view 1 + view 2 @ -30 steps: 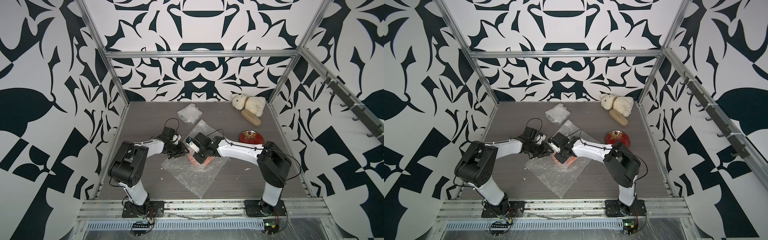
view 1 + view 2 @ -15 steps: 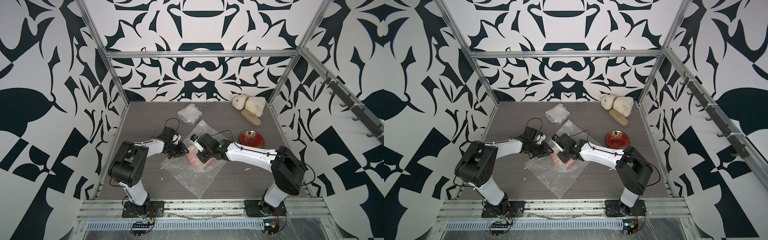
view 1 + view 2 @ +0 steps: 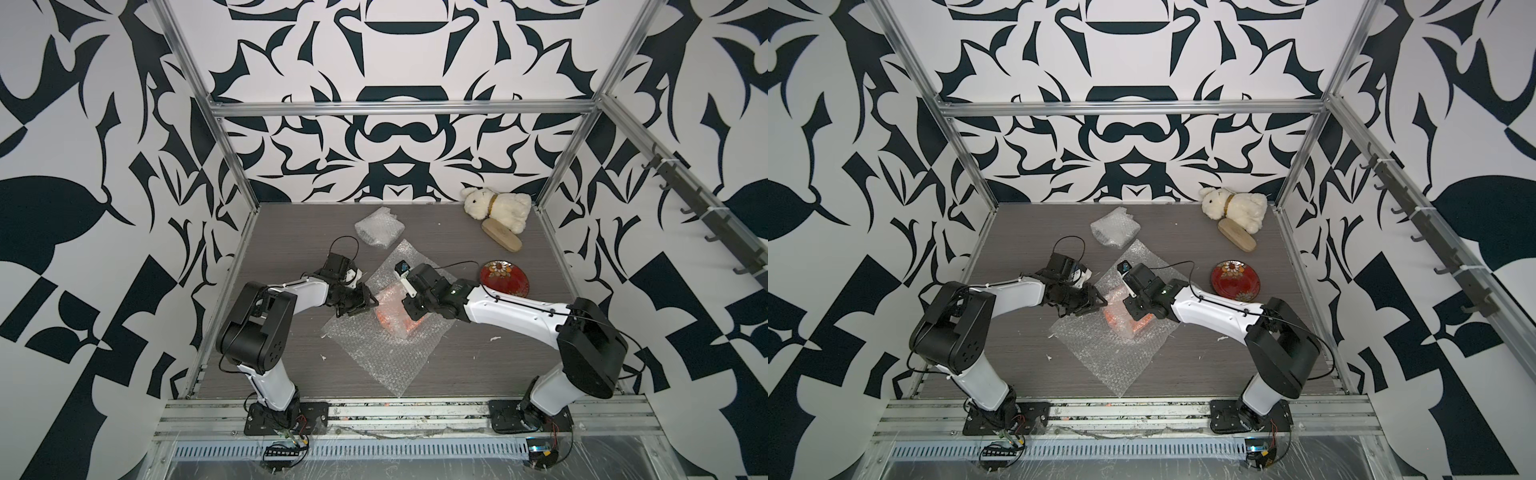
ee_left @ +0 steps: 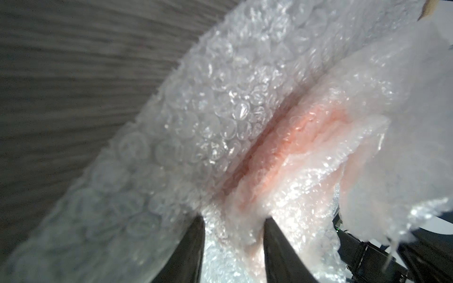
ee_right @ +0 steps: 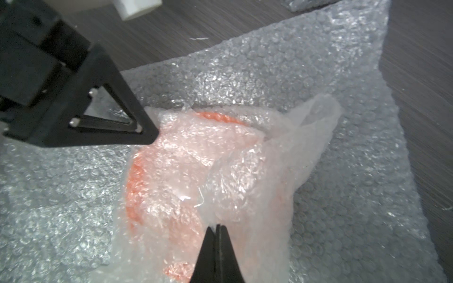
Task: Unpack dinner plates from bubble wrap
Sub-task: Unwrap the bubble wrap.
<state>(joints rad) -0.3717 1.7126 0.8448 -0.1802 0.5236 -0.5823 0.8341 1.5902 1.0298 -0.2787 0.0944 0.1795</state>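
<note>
An orange dinner plate (image 3: 384, 322) lies half covered in bubble wrap (image 3: 382, 357) at the middle of the floor; the sheet is spread flat around it. My left gripper (image 3: 368, 305) is at the plate's left edge. Its jaws stand partly apart, open at the plate's wrapped edge. My right gripper (image 3: 410, 316) is shut on a thin flap of wrap (image 5: 245, 196) over the orange plate (image 5: 137, 176). A dark red floral plate (image 3: 505, 278) lies bare to the right.
A crumpled bundle of bubble wrap (image 3: 380, 228) sits behind the sheet, its contents hidden. A white plush rabbit (image 3: 498, 208) and a tan wooden brush (image 3: 500, 241) lie in the back right corner. Patterned walls and metal posts enclose the floor.
My right gripper has shifted a little to the right with the flap in it, and that arm's elbow has swung out to the right. The left arm has stayed put.
</note>
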